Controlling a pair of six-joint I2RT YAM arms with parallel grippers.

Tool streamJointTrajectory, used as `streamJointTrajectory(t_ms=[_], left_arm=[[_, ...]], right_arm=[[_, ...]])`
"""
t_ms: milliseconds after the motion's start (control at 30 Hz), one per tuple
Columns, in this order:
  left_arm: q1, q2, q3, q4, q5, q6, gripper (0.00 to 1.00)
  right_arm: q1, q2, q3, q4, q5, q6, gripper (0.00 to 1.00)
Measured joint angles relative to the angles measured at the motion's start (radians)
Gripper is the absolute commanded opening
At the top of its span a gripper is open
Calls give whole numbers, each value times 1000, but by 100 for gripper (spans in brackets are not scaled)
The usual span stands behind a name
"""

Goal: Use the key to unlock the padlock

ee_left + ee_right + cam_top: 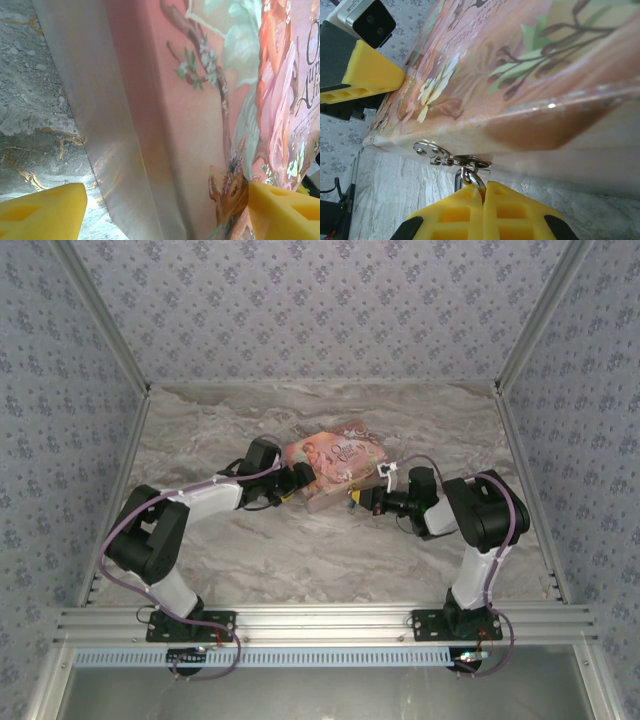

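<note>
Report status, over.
Left end effector open, straddling pink box. Right end effector shut on padlock by shackle, at hasp. Padlock body hidden in grip.

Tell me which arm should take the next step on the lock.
Right, probably. The right claw is shut on the metal loop hanging at the hasp of the pink box; the left claw stands open astride that box, placed to steady it.

Table: grey-beige marbled top with darker veining, bordered at its near edge by an aluminium rail. Pink picture box: rests on the tabletop about mid-width, somewhat toward the far side, with bare marble all around it.
</note>
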Motion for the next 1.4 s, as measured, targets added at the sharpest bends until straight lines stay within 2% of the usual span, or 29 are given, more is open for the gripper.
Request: streamJointTrajectory(t_ms=[333,1067,1400], left_arm=[[0,0,0,0,0,0,82],[0,0,-32,69,-12,-27,83],[0,2,-36,79,-12,-30,85]], right_arm=[[-6,-24,-39,42,64,66,0],[81,-37,-64,174,381,559,0],[81,-24,-31,180,483,614,0]])
